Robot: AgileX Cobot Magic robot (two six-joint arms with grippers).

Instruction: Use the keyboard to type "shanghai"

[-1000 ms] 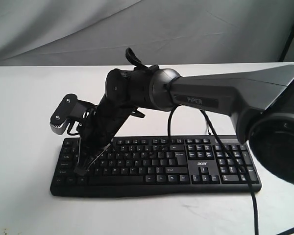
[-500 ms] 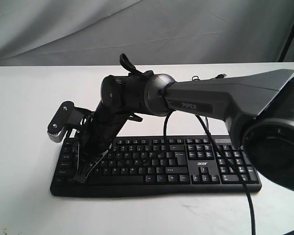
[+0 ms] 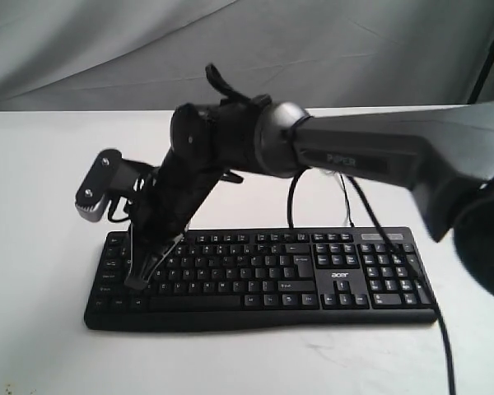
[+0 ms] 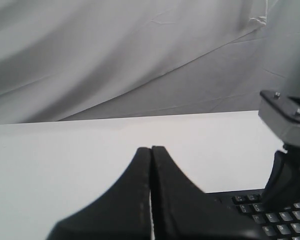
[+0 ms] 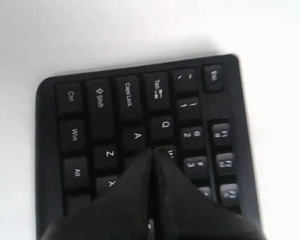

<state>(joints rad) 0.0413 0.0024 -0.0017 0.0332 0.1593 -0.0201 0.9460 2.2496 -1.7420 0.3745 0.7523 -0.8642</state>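
The black keyboard (image 3: 263, 276) lies across the white table, its "acer" logo (image 3: 339, 275) above the arrow keys. My right gripper (image 3: 136, 282) reaches across to the keyboard's left end and is shut, fingertips pointing down at the letter keys. In the right wrist view the shut right gripper (image 5: 153, 150) covers the spot beside the A key (image 5: 137, 136) and the W key (image 5: 170, 152) on the keyboard (image 5: 105, 115); contact cannot be told. My left gripper (image 4: 151, 148) is shut and empty above bare table, with the keyboard's corner (image 4: 285, 220) beside it. It is out of the exterior view.
The right arm's grey link (image 3: 379, 152) spans the scene above the keyboard. Black cables (image 3: 432, 325) hang from it across the number pad. The right arm's wrist camera housing (image 3: 95, 193) juts out left of the arm. A grey cloth backdrop (image 3: 247, 49) hangs behind the table.
The right gripper's tip dipped lower at the keyboard's left end half a second ago and now stands slightly higher. The arm's upper link has swung upward. Both grippers stay shut.
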